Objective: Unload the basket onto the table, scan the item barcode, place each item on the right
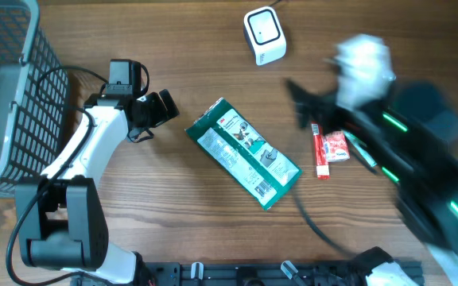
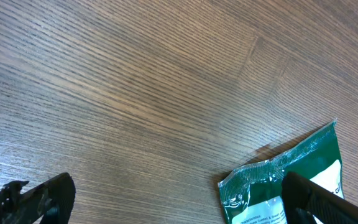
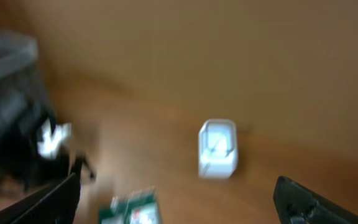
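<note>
A green packet lies flat and slanted in the middle of the table. The white barcode scanner stands at the far edge. My left gripper is open just left of the packet's upper corner. In the left wrist view the packet's crimped end lies by the right finger, and the left gripper holds nothing. My right gripper is blurred by motion, open and empty, right of the packet. The right wrist view shows the scanner ahead and the packet low on the left, between the wide-apart fingers.
A dark wire basket fills the left edge of the table. A small red and white tube lies to the right of the packet, under my right arm. A black cable trails toward the front edge.
</note>
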{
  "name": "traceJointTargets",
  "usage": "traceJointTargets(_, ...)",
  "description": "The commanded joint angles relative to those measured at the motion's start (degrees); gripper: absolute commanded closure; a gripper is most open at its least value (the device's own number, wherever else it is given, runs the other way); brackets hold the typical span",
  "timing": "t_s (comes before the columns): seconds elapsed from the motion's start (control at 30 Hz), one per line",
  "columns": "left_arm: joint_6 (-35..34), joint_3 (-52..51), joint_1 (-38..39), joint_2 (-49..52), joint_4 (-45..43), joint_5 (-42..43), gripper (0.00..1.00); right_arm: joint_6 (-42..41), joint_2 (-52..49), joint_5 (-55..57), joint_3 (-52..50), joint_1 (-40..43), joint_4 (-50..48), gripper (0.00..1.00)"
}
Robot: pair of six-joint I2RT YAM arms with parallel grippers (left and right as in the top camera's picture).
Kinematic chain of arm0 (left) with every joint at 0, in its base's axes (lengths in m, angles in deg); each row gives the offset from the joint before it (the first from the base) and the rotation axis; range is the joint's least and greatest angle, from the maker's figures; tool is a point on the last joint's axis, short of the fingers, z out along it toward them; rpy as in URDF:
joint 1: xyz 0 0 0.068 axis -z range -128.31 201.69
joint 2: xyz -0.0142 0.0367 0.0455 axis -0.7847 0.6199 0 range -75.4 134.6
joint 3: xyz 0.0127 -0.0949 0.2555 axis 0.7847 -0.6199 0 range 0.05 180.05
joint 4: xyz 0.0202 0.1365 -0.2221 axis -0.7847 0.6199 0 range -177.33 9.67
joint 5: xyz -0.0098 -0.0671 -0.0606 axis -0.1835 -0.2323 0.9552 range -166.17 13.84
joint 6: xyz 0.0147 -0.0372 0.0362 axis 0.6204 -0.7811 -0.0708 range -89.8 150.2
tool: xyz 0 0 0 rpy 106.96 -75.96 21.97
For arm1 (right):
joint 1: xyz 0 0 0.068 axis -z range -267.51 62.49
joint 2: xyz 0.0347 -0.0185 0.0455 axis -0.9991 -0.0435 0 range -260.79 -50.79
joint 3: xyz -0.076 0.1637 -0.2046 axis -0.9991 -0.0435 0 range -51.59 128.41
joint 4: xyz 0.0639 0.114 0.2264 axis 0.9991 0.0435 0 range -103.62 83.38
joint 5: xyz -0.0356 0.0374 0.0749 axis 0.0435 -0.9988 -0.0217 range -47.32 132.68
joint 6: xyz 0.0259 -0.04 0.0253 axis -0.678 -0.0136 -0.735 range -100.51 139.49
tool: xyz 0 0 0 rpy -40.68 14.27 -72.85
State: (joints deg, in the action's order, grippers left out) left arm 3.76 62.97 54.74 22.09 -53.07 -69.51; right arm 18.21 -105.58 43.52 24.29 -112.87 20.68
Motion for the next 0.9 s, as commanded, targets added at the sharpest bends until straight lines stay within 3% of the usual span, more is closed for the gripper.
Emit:
traceJointTargets(0.0,0.31,-0.35,-0.22,-0.04,-0.17,-0.57,0.00,-0.42,10.60,-0.13,-0.39,5.70,4.48,0.00)
traceJointTargets(0.1,0.31,-0.35,-0.22,-0.04,-0.15,-0.57,0.00,-0.42,20.61,-4.59,-4.22,13.05,8.66,0.00)
traceJointTargets(0.2,0.31,-0.35,-0.22,-0.04,-0.17,-0.57,0.00,-0.44,31.19,-5.88,-14.36,19.02,3.02,0.00)
traceJointTargets(0.27,0.31,-0.35,-0.22,-0.04,-0.15,-0.57,0.00,-0.42,37.20,-5.86,-22.08,20.85,-5.01,0.00)
traceJointTargets(0.5,0.31,-0.35,-0.22,-0.04,-0.17,-0.57,0.00,-2.51,53.94,-5.31,-54.80,22.01,-49.70,0.00)
traceJointTargets(0.6,0.31,-0.35,-0.22,-0.04,-0.17,-0.57,0.00,-7.78,54.58,-4.11,-63.73,21.94,-59.58,0.00)
traceJointTargets(0.73,0.31,-0.35,-0.22,-0.04,-0.17,-0.57,0.00,-15.74,54.60,-0.13,-71.23,21.84,-60.63,0.00)
traceJointTargets(0.87,0.31,-0.35,-0.22,-0.04,-0.17,-0.57,0.00,-16.02,54.60,0.39,-75.60,21.73,-57.48,0.00)
